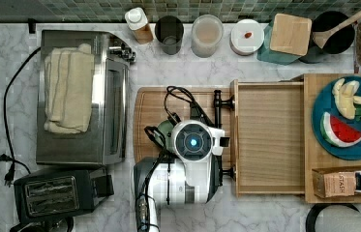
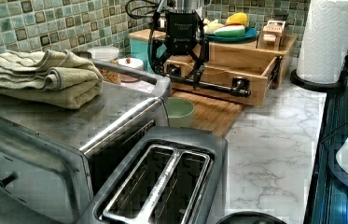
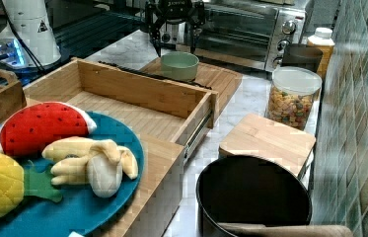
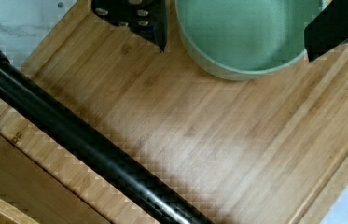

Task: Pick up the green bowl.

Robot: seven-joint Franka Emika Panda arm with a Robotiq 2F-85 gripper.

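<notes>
The green bowl (image 2: 179, 112) stands upright and empty on a wooden cutting board (image 2: 214, 115), close to the toaster oven. In the right view the green bowl (image 3: 179, 65) sits in front of the oven door. From the top, the arm's wrist (image 1: 195, 141) covers most of it, and a sliver of green bowl (image 1: 164, 129) shows. My gripper (image 2: 177, 70) hangs open in the air above the bowl, apart from it. In the wrist view the gripper (image 4: 237, 51) has one black finger (image 4: 149, 21) outside the rim of the bowl (image 4: 246, 32) and the other over its far edge.
An open wooden drawer (image 1: 270, 140) with a black bar handle (image 4: 69, 135) borders the board. A toaster oven (image 1: 112, 96) with a folded towel and a toaster (image 1: 57, 193) stand on the top view's left. Jars line the tiled wall; a blue plate (image 1: 323, 104) holds toy fruit.
</notes>
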